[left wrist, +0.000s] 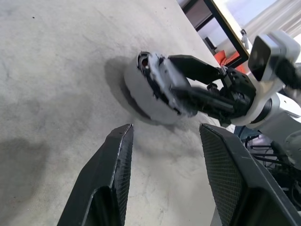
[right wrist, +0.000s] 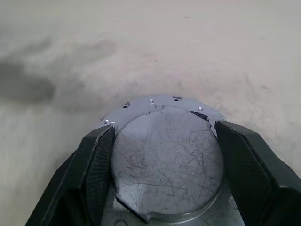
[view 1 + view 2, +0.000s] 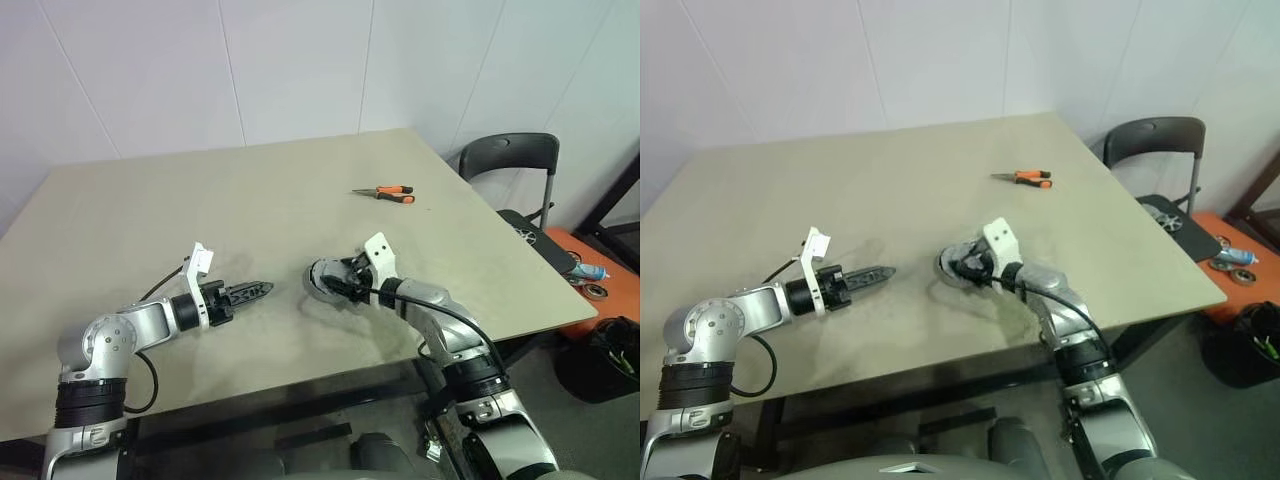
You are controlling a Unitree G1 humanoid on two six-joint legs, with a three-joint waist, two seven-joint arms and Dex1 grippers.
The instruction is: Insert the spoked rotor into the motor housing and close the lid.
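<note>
Jaws on the right gripper are spread wide and sit on either side of a round silvery metal piece, pressing against its rim, so it's clamped on that. From the left wrist view that piece looks like the motor housing, tilted up on edge with its lower rim on the tabletop, a bit of copper colour peeking at the top edge. The flat face toward the right wrist camera is scratched metal with small holes around the border. Left gripper hangs just above the tabletop, near the housing but not touching it, jaws partly apart with nothing in them. Orange-handled pliers lie well apart toward the far side, and a dark chair stands past the corner.
</note>
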